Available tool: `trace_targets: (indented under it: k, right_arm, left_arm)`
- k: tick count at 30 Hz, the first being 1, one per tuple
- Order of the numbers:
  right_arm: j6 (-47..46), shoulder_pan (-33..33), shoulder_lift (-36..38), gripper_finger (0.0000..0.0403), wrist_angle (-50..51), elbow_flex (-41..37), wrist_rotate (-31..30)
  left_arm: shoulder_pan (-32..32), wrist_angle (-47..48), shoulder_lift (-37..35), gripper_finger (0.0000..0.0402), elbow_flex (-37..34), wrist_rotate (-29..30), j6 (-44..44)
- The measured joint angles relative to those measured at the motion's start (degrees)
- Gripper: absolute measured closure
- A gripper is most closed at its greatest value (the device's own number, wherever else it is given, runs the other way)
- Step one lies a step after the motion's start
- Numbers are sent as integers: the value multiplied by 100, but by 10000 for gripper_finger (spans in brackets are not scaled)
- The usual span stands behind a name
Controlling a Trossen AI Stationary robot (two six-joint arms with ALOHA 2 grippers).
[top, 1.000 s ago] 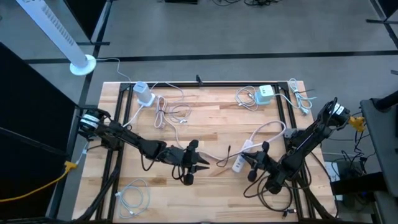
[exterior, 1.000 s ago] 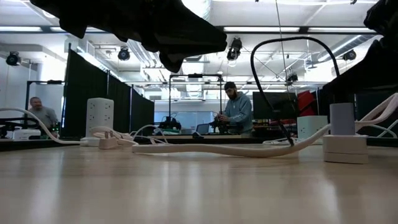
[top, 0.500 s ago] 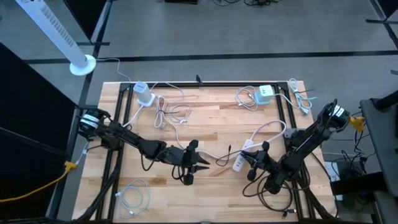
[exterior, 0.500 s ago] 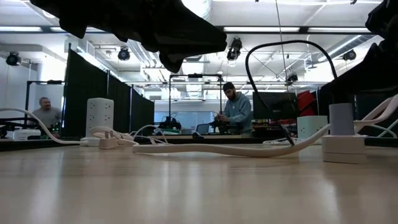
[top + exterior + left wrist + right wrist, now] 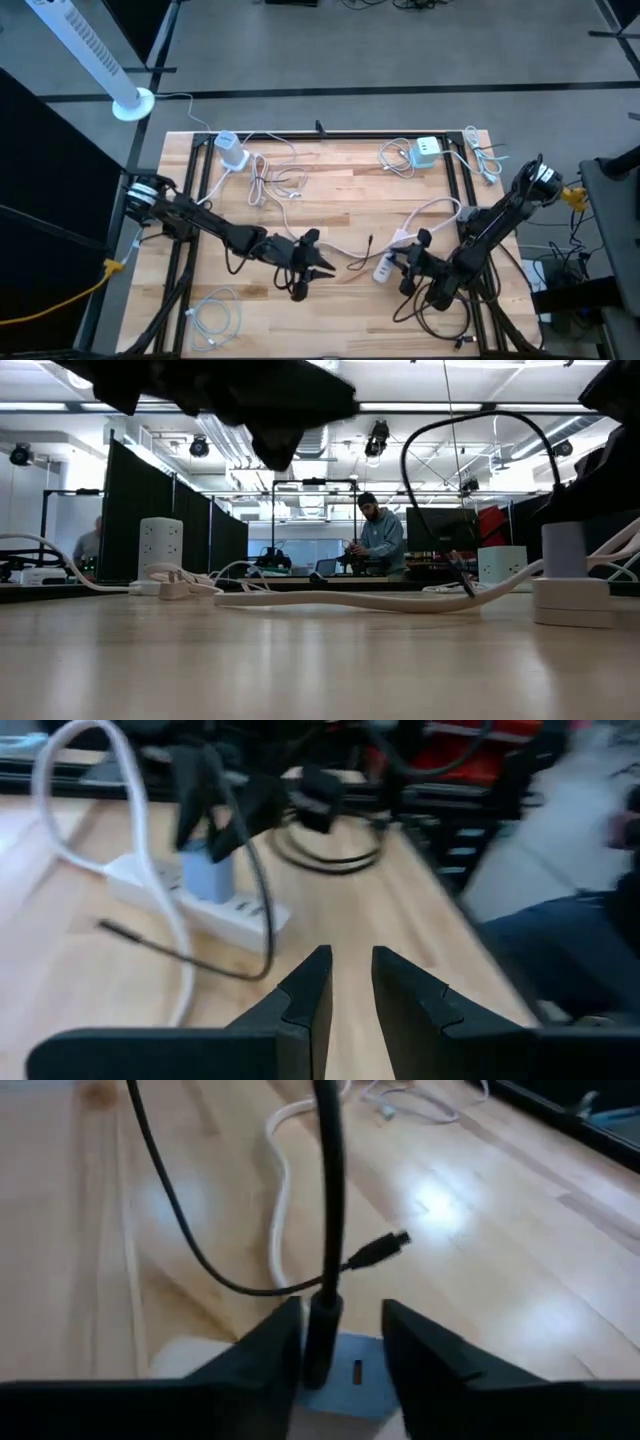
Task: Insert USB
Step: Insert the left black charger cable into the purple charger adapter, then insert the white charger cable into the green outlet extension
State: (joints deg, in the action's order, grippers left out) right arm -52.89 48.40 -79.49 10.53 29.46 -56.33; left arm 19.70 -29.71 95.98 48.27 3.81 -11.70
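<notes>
A white power strip (image 5: 383, 268) lies on the wooden table with a light blue charger (image 5: 205, 872) standing in it. A black USB cable's plug (image 5: 320, 1330) stands in the charger's top. The cable loops up (image 5: 470, 430), and its free end (image 5: 103, 926) lies on the table. My right gripper (image 5: 404, 268) is down over the charger, fingers on either side of it and the plug. My left gripper (image 5: 320, 266) hovers a little to the strip's left, open by a narrow gap and empty. My right gripper has the charger's top (image 5: 350, 1380) between its two fingers, which come from above, slanting down. The black plug stands between them, close against one finger (image 5: 275, 1345). The charger stays upright in the strip, which lies on the table.
A white charger (image 5: 232, 150) and a green-white one (image 5: 427, 150) sit at the far side with coiled white cables (image 5: 272, 180). Another coil (image 5: 215, 315) lies near the front left. A person (image 5: 380, 540) stands in the room beyond the table.
My right gripper has shifted a little toward the table's near edge. The power strip and charger have slid along the table with it, and the black cable's loop has swung. My left gripper has shifted slightly the same way.
</notes>
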Motion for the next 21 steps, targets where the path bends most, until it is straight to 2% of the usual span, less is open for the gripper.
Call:
trace_targets:
  k: [4,9,15,21]
  right_arm:
    - [735,1,439,219,33,85,196]
    - [1721,-7,1027,185,37,169,246]
    - [2603,-188,1478,162,31,209,433]
    - [2894,-486,1518,153,121,209,943]
  left_arm:
    - [22,379,-384,339,0,33,-7]
    - [29,1252,-1004,339,0,549,-226]
    - [29,1861,-1550,339,-4,717,-442]
    - [29,2486,-1814,339,-9,1119,-490]
